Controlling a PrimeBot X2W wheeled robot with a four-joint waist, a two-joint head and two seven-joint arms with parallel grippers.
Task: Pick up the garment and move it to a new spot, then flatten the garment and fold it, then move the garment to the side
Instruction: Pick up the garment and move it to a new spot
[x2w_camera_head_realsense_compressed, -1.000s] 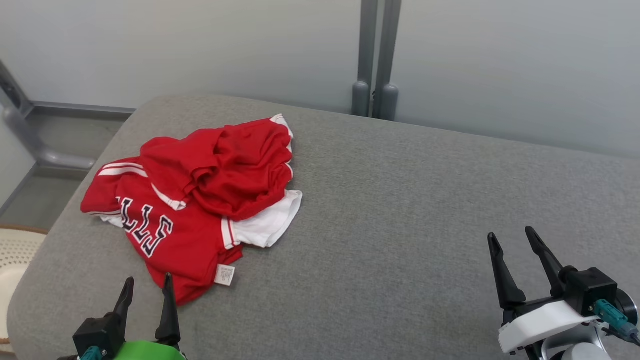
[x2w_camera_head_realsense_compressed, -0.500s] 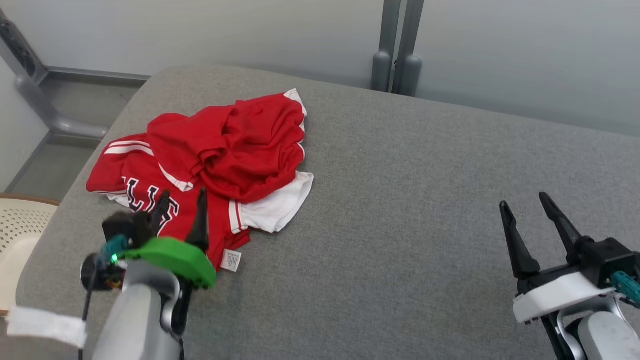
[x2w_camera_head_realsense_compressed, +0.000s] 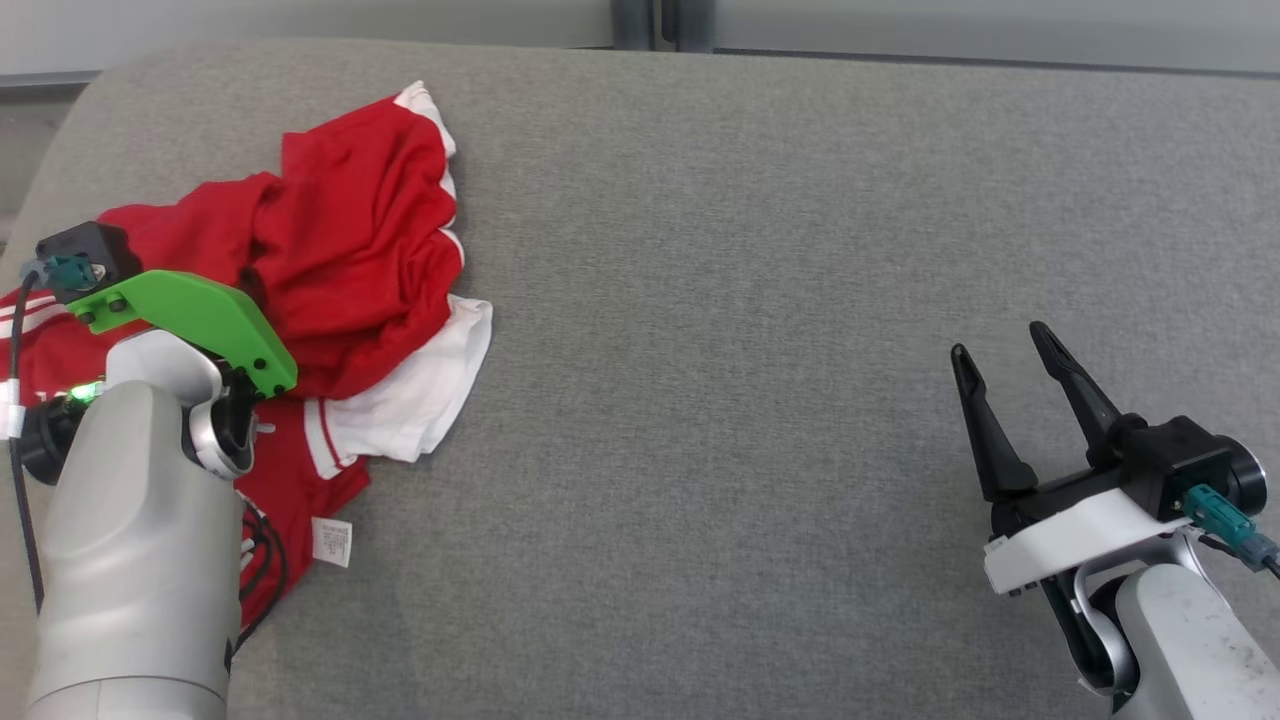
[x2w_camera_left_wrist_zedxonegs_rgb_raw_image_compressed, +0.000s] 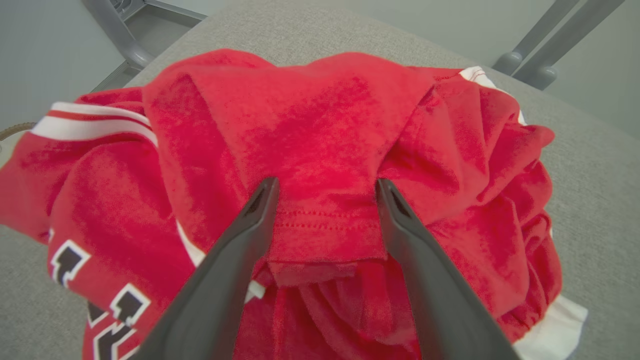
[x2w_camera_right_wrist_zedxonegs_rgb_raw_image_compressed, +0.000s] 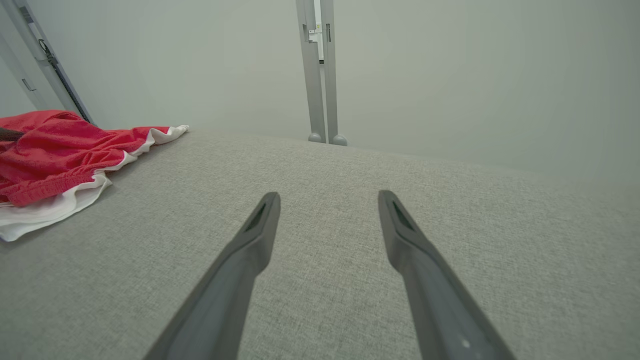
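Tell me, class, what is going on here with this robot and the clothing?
The robot's left hand is down on the crumpled red and white garment, open, its fingers straddling a hemmed fold, nothing gripped yet. The right hand is open too, off to the side above the bare grey cushion.

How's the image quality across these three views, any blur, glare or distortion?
Head view: even, soft light, sharp, no glare on the garment. Left wrist view: wide-angle stretch, red fabric slightly smeared around the left gripper. Right wrist view: sharp grey cushion, bowed by the lens.
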